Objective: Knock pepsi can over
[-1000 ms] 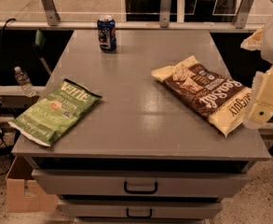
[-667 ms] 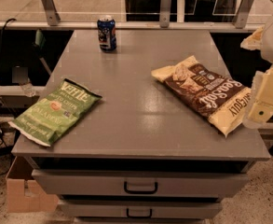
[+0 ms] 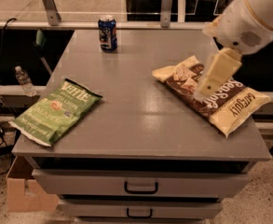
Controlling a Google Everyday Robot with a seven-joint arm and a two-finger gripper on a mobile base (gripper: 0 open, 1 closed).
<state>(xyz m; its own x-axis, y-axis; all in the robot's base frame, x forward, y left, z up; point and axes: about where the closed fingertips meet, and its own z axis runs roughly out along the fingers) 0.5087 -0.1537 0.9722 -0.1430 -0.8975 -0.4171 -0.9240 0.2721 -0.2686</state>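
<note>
Blue with a silver top, the pepsi can (image 3: 107, 33) stands upright near the far edge of the grey table (image 3: 140, 129), toward the left and well apart from everything else on it.

What worries me from here is the long reach across. The gripper (image 3: 207, 88) sits high over the brown chip bag (image 3: 229, 104) on the right, but a low sweep toward the can could snag the bag and drag it along. The can is also close to the back edge. A hard shove from the front might send it off the table rather than tip it, and a touch low on its side might only slide it. The green chip bag (image 3: 57, 110) at the front left looks clear of the likely path.

The arm (image 3: 252, 13) comes in from the upper right. Its pale, bulky wrist is held high, and the yellowish gripper angles down and to the left. It is spread wide.
</note>
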